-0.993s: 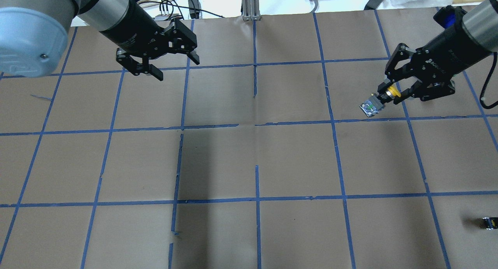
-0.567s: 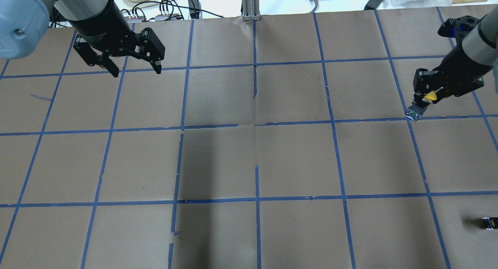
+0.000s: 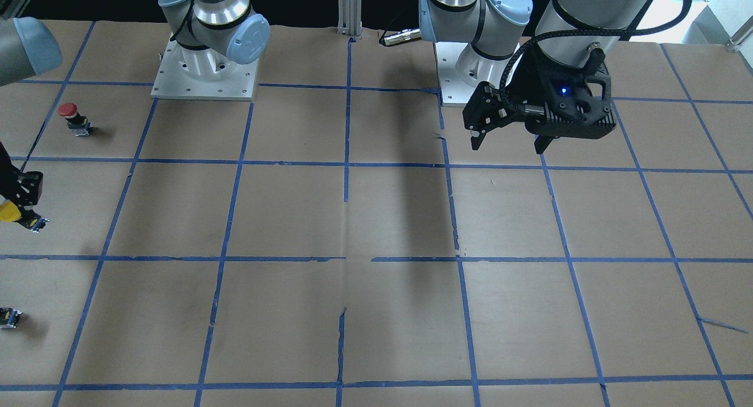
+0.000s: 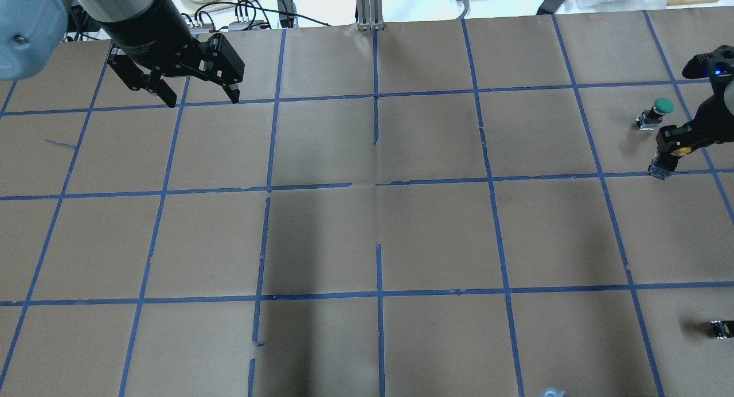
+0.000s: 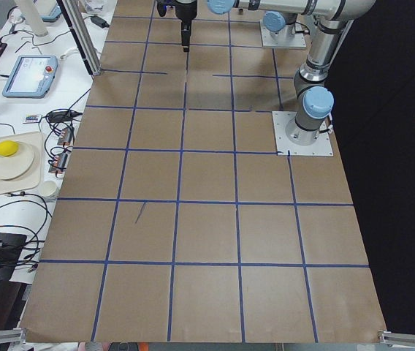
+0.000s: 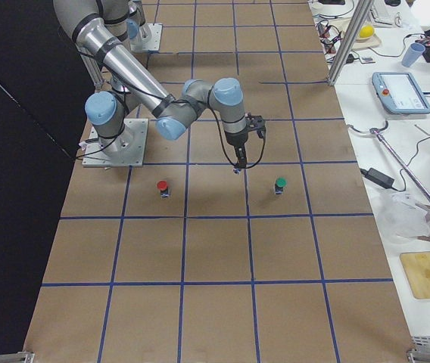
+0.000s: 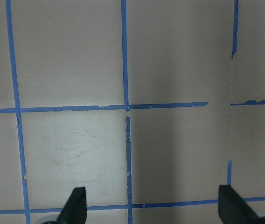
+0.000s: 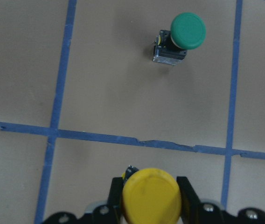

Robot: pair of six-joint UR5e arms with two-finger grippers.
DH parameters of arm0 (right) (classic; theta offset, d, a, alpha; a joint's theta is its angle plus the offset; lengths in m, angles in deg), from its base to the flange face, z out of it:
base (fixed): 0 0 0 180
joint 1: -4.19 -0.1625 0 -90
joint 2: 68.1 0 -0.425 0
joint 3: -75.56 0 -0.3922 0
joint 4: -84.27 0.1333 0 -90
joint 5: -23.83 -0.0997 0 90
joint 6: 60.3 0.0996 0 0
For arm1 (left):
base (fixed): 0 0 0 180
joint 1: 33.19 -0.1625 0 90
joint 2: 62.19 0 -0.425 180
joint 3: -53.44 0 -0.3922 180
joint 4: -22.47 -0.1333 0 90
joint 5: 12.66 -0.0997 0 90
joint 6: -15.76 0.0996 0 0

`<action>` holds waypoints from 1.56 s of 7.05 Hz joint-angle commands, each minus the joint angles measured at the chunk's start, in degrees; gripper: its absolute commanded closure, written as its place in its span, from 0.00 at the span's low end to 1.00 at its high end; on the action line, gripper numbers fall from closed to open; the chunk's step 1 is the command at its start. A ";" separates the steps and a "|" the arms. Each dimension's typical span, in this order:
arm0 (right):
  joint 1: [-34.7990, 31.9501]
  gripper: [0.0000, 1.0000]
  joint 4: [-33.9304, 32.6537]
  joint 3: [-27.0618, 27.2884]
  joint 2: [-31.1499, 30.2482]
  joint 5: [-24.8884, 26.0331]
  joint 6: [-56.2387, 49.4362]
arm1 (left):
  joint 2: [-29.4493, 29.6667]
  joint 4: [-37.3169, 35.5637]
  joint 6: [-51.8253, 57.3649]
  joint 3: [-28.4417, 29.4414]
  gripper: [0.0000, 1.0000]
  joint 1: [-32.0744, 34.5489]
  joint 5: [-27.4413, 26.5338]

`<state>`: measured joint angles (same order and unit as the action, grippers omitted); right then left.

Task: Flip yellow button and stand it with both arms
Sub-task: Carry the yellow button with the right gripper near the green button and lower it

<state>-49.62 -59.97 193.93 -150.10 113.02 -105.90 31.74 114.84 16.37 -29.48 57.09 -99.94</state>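
The yellow button [image 8: 151, 198] is held cap-up between the fingers of my right gripper [image 4: 672, 146] near the table's right edge. Its grey body [image 4: 658, 170] hangs below the fingers, close to a blue tape line; I cannot tell if it touches the paper. It also shows at the left edge of the front view [image 3: 8, 212]. My left gripper [image 4: 198, 88] is open and empty, hovering over the back left of the table. In the left wrist view its two fingertips [image 7: 76, 205] stand wide apart over bare paper.
A green-capped button [image 4: 659, 107] stands just beyond the right gripper. A red-capped button [image 3: 69, 114] stands nearer the robot's base. Only its small dark body shows at the top view's right edge. Brown paper with blue tape grid [image 4: 378, 185] covers the table.
My right gripper has carried the yellow button rightward towards the table's edge and turned it from lying sideways to cap-up. My left gripper has drawn back to the left and stayed open.
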 commanded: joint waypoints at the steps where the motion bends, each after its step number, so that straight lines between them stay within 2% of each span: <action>1: 2.39 0.85 -11.72 5.36 1.15 -0.42 -4.14 | 0.20 1.93 0.01 1.44 0.00 -0.20 -0.17; 7: 2.83 0.84 -15.90 9.42 1.15 -1.30 0.77 | 0.37 1.51 0.10 1.89 0.00 -0.72 -0.52; 10: 2.92 0.74 -15.90 9.51 1.32 -1.22 0.86 | -0.06 1.41 0.10 2.49 0.00 -0.64 -0.70; 11: 2.92 0.74 -15.90 9.42 1.50 -1.22 0.86 | 0.46 1.24 0.10 2.33 0.00 -0.64 -1.05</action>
<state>-46.71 -75.88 203.38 -148.74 111.80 -105.05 31.98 116.19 16.47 -27.35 56.45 -100.66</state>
